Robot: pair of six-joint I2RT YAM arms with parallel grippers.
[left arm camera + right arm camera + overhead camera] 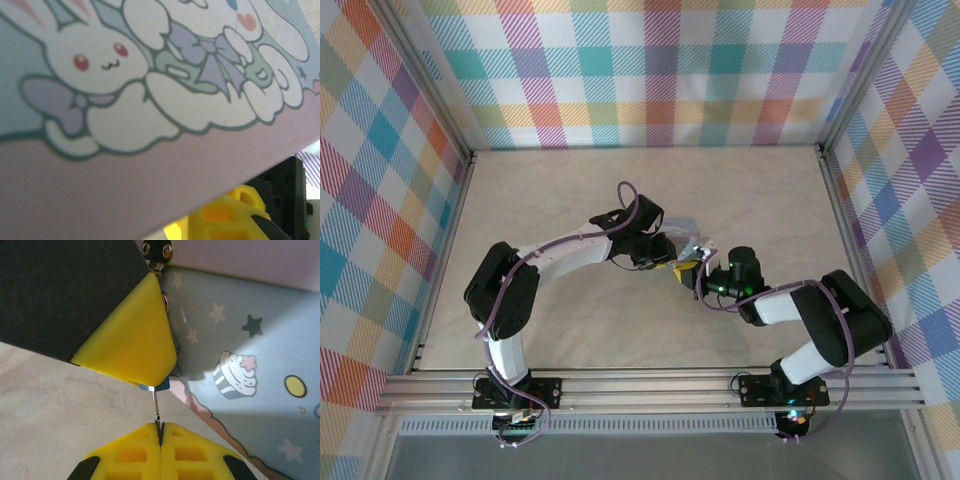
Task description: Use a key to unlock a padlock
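The tin [688,232] sits mid-table [570,200], and both arms meet at its near side. From the left wrist its lid [150,100] is very close, showing a white bunny with bows above a plain pinkish band. A yellow finger [225,215] pokes in below the tin's edge, but I cannot tell whose it is.

The padlock [154,386] is just beside the tin's near edge. Only a small blue sliver of it peeks out under the tip of one yellow finger [130,335] of the left gripper [675,262]. That finger covers the rest. I cannot tell whether the left claw is clamped on the padlock or merely resting against it.

The right gripper [160,432] comes at the tin from the right, well above the marbled table. Its two yellow fingers are pressed together and pinch the key [156,407], a thin silvery shaft. The key points straight at the padlock, its tip at or just short of the blue body.

On the tin's pale blue face beside the padlock are a cupcake, stars and a yellow dot. A dark fitting with brassy rivets [157,252] sits at the tin's edge, just beyond the left finger.
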